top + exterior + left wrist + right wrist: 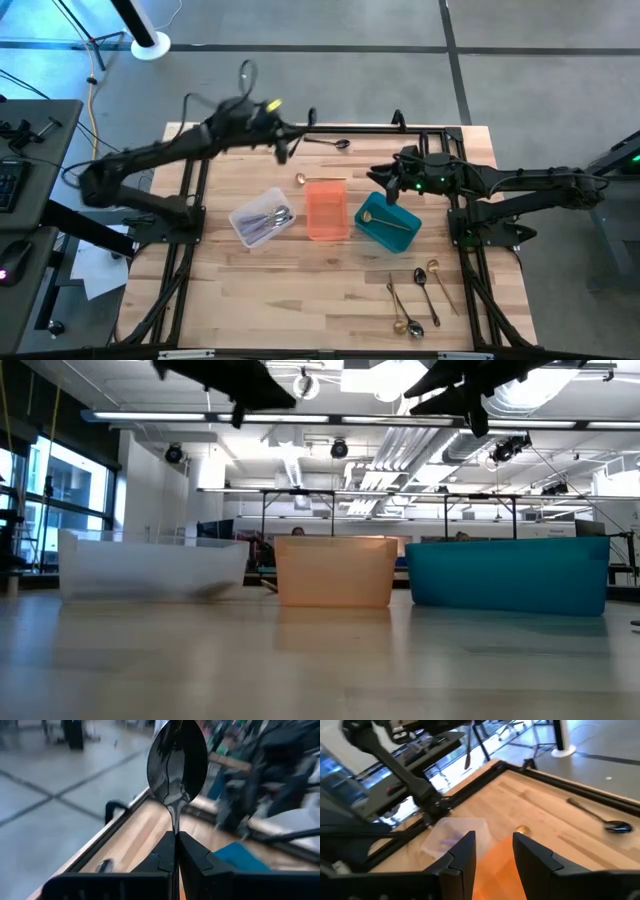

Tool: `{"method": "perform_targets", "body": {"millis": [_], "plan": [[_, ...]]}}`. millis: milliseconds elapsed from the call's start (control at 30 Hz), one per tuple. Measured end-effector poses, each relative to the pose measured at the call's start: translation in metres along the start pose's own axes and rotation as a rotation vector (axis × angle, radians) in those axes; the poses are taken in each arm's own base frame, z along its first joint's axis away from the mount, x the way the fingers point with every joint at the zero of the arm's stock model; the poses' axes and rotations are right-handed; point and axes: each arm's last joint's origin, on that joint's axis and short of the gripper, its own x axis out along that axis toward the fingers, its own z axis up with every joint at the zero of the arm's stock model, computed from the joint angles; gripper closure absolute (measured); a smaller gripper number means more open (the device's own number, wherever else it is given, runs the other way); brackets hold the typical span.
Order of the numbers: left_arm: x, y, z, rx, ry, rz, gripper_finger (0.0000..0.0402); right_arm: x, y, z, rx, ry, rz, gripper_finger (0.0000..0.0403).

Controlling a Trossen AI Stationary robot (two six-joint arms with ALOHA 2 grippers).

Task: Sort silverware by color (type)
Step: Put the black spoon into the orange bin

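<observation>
Left jaws clamp black spoon [176, 765] handle.

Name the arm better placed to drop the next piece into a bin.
Left. The left gripper is shut on a dark spoon, lifted over the table's far side. The right gripper hangs open and empty above the table, just behind the teal bin.

My two robot arms are dark and thin, with black fingers [465, 857] and small green lights.
</observation>
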Motion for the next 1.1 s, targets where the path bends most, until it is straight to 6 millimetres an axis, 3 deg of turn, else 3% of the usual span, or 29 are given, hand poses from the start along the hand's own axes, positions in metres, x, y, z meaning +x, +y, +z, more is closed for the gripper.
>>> {"method": "perform_targets", "body": {"millis": [267, 467, 700, 1100], "plan": [[-0.062, -0.041, -0.037, -0.085, -0.277, -0.228, 0.0401, -0.001, 0.01, 0.01, 0.0, -0.057, 0.174, 0.0289], [-0.088, -0.055, -0.044, -0.07, -0.462, -0.4, 0.0401, -0.005, 0.019, 0.023, 0.002, -0.165, 0.325, 0.0289], [-0.091, -0.061, -0.045, -0.056, -0.451, -0.476, 0.0401, -0.005, 0.023, 0.022, -0.018, -0.177, 0.346, 0.0289], [-0.075, -0.06, -0.052, -0.063, -0.411, -0.417, 0.0401, 0.018, 0.023, 0.008, -0.122, -0.111, 0.3, 0.0289]]}}
